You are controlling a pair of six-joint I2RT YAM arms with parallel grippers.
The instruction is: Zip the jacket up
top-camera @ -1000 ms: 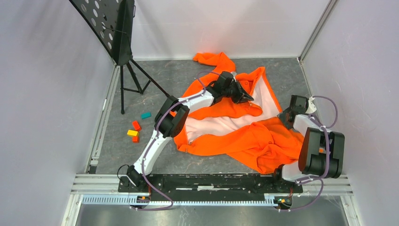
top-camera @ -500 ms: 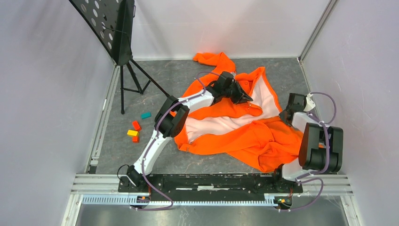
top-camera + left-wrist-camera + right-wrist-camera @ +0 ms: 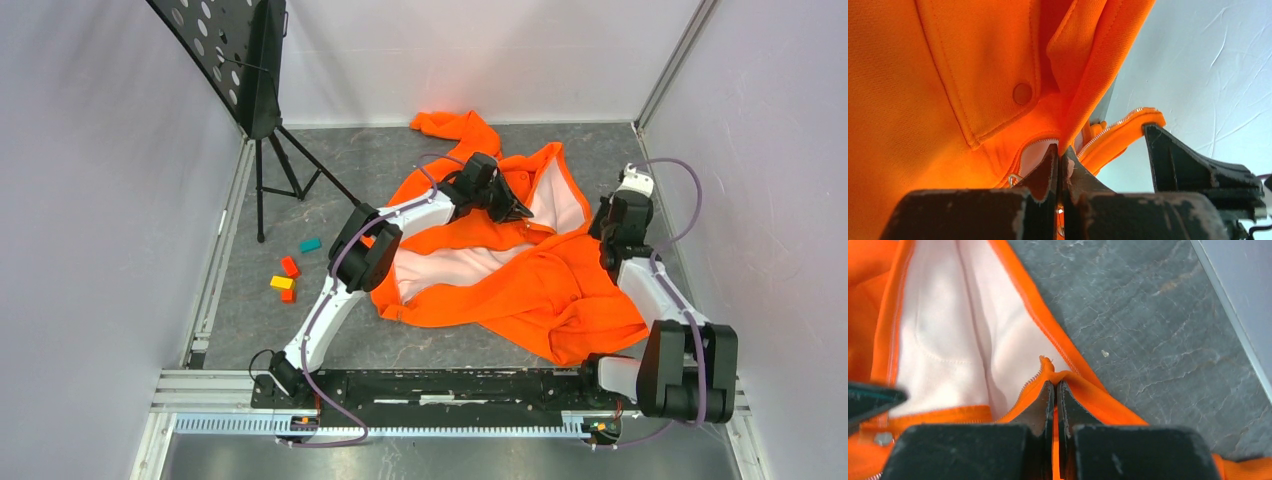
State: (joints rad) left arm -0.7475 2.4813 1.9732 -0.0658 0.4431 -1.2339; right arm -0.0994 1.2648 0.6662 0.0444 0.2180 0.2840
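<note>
The orange jacket (image 3: 520, 290) lies open on the grey floor, its pale lining (image 3: 455, 265) showing. My left gripper (image 3: 520, 210) is shut on a fold of orange fabric next to the zipper teeth (image 3: 1108, 130), near the jacket's far middle; a snap button (image 3: 1022, 93) shows on a flap above it. My right gripper (image 3: 607, 243) is shut on the jacket's right front edge (image 3: 1050, 371), where the zipper teeth (image 3: 1032, 382) end, beside the pale lining (image 3: 948, 335). In the left wrist view my left gripper (image 3: 1060, 155) has both jaws pressed together on the cloth.
A black music stand (image 3: 255, 110) on a tripod stands at the back left. Small coloured blocks (image 3: 288, 275) lie on the floor left of the jacket. Grey walls close the cell, the right one (image 3: 760, 200) close beside my right arm.
My right arm has stretched out, carrying its gripper with the jacket's edge farther from the bases and a little up the floor. The jacket's right front has spread over the lining. The left arm holds still.
</note>
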